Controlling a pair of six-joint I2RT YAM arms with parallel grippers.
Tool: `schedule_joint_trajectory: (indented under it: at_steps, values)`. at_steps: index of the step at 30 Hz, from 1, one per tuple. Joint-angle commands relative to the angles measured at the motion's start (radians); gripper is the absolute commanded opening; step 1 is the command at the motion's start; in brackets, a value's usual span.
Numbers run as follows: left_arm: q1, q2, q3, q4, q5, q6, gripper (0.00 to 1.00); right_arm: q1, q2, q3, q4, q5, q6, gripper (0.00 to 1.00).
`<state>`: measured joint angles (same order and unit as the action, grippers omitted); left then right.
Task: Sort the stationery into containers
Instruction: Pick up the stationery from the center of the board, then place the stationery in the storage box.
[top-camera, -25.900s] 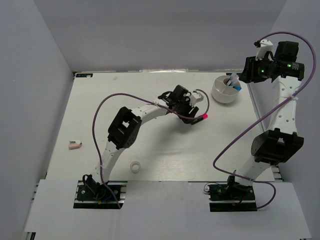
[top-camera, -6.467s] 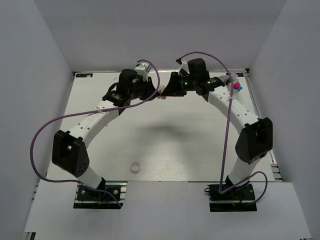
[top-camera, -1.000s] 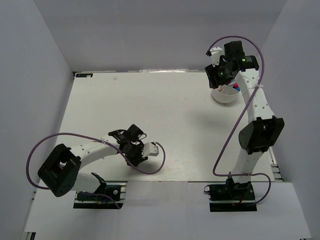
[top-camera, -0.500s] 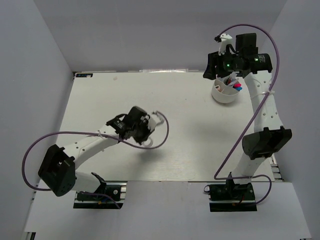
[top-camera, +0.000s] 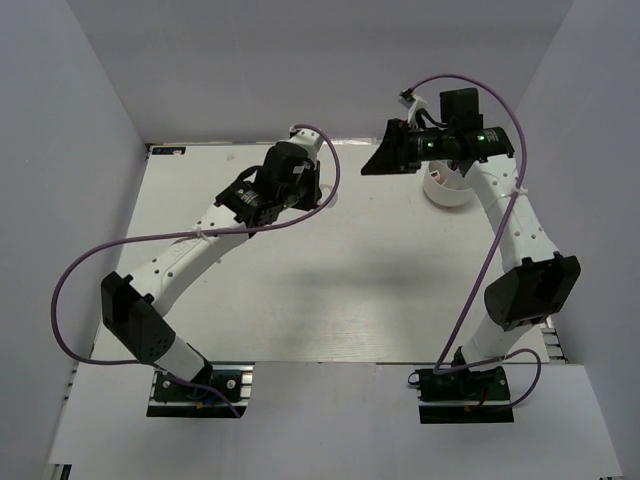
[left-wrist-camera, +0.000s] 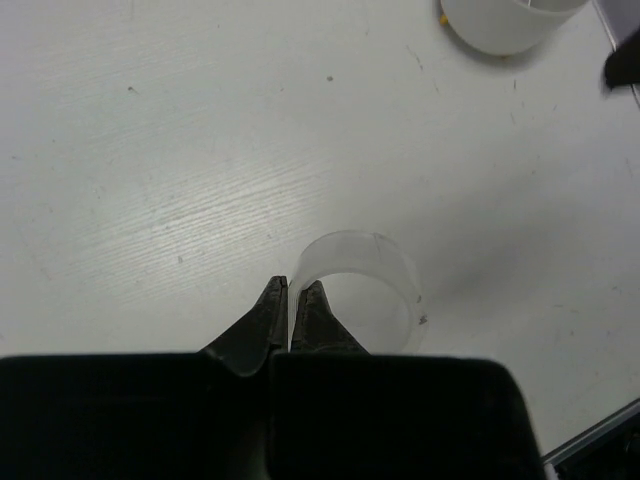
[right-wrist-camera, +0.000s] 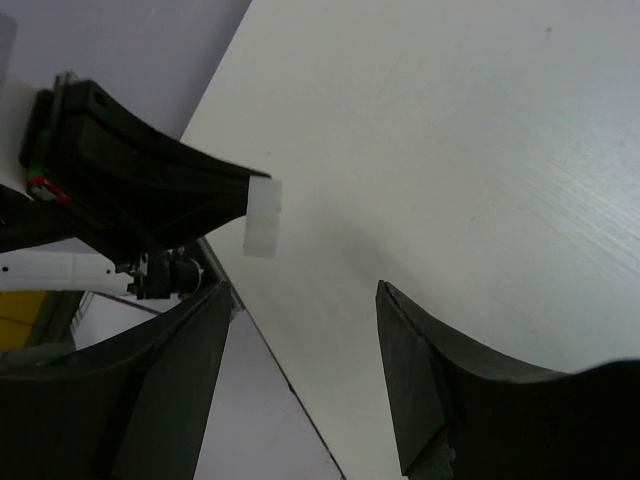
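While the left hand (left-wrist-camera: 297, 290) clamps the white tape ring (left-wrist-camera: 350, 255), the right hand (right-wrist-camera: 300, 300) gapes wide, empty; only delivery to the round white dish (top-camera: 441, 196) apparently remains.

Pale lilac-grey walls (top-camera: 250, 70) rise from the far, left and right edges of a white, faintly grained bench (top-camera: 340, 280). At the bench's far left corner sits a small dark fitting (top-camera: 166, 150), with a faint pinkish mark (top-camera: 232, 155) further along that far edge.
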<state>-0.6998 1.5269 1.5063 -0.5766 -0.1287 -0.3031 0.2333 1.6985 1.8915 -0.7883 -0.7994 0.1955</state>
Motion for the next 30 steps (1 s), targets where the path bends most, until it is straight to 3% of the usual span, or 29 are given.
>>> schedule_joint_trajectory:
  at_steps: [1,8,24,27,28,30]
  values:
    - [0.0,0.007,0.077,0.003,-0.068,-0.059,0.0,0.041,-0.054,-0.063,0.047,-0.037,0.058,0.66]
    - [0.0,0.026,0.098,0.02,-0.016,-0.06,0.0,0.139,-0.02,-0.078,0.054,0.026,0.068,0.69]
    - [0.0,0.021,0.092,0.037,0.026,-0.059,0.01,0.204,0.099,0.024,0.047,0.115,0.071,0.74]
    - [0.0,0.027,0.092,0.04,0.017,-0.054,0.01,0.21,0.128,0.05,0.054,0.103,0.071,0.6]
    - [0.0,0.032,0.097,0.037,-0.001,-0.053,0.01,0.21,0.135,0.057,0.058,0.101,0.071,0.48]
    - [0.0,0.042,0.098,0.037,-0.017,-0.051,0.01,0.21,0.148,0.069,0.06,0.103,0.071,0.37]
